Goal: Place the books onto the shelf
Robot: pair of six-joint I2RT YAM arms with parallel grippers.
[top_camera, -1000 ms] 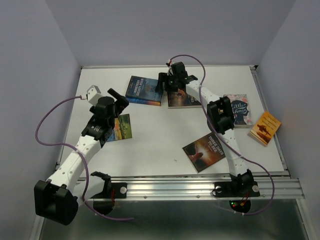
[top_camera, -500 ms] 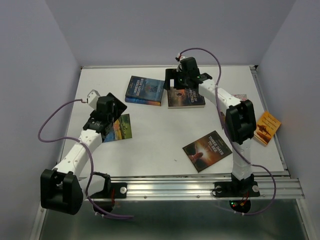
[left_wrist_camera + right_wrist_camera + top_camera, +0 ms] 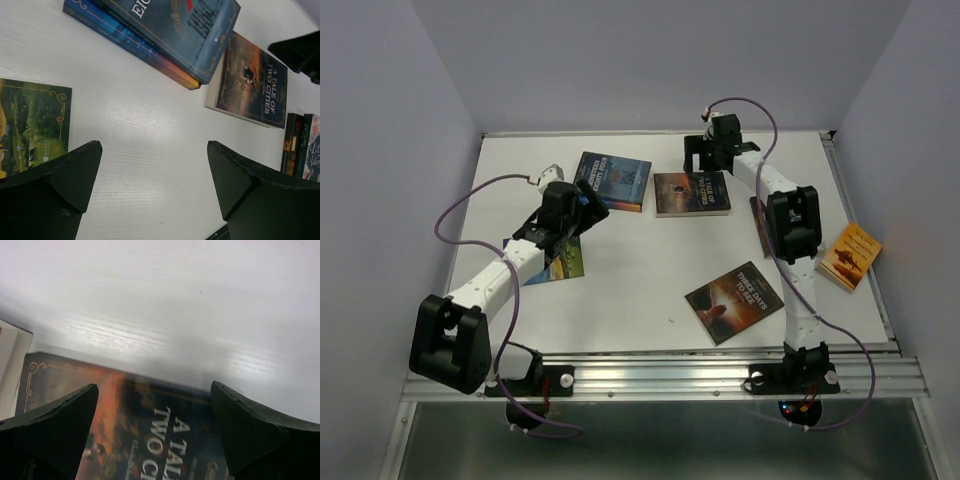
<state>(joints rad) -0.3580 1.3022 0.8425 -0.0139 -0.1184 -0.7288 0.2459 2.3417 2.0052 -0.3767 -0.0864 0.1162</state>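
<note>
Right fingers (image 3: 712, 152) open, empty, hovering above the far long edge of the brown book (image 3: 691, 193). The book lies flat on the worktop (image 3: 630, 280), away from the arm bases. Right arm nearer. Left fingers (image 3: 584, 198) open, beside the blue books (image 3: 610, 180).

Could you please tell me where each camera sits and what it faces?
Top external: high at the near edge, looking down on the table, left arm and right arm.
Left wrist: past the open left gripper, at the blue books and A Tale of Two Cities.
Right wrist: past the open right gripper, down at that book's edge.
Shared: that book, in all three.
</note>
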